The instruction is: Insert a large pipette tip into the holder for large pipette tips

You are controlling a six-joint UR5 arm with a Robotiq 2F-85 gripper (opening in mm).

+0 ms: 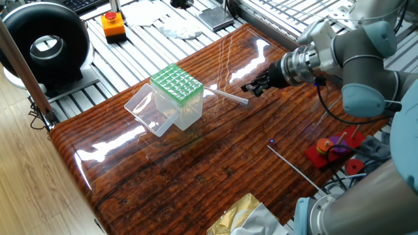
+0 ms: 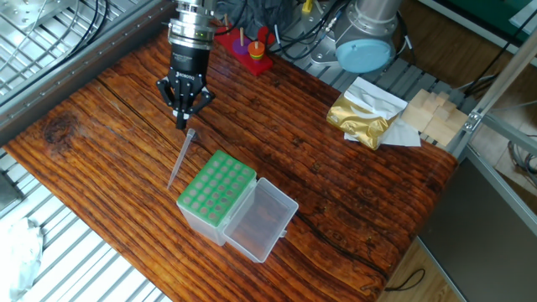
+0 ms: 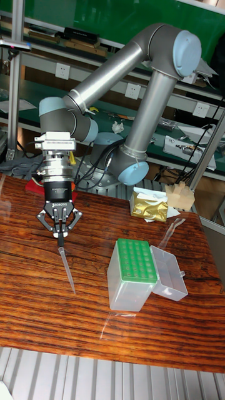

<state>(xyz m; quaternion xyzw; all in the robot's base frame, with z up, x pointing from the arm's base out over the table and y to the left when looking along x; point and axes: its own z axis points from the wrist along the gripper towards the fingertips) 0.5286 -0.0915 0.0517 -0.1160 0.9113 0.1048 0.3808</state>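
Glossy wooden table (image 1: 196,163) on slatted metal bench (image 1: 140,55); green wall (image 3: 112,19) behind.

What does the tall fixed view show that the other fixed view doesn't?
Tall only: the arm's elbow and the wall sockets behind it. Other only: a white cloth on the metal slats off the table's corner. Both: the end effector close to the wide end of the tip, the tip on the table beside the holder with its lid open, and the gold bag.
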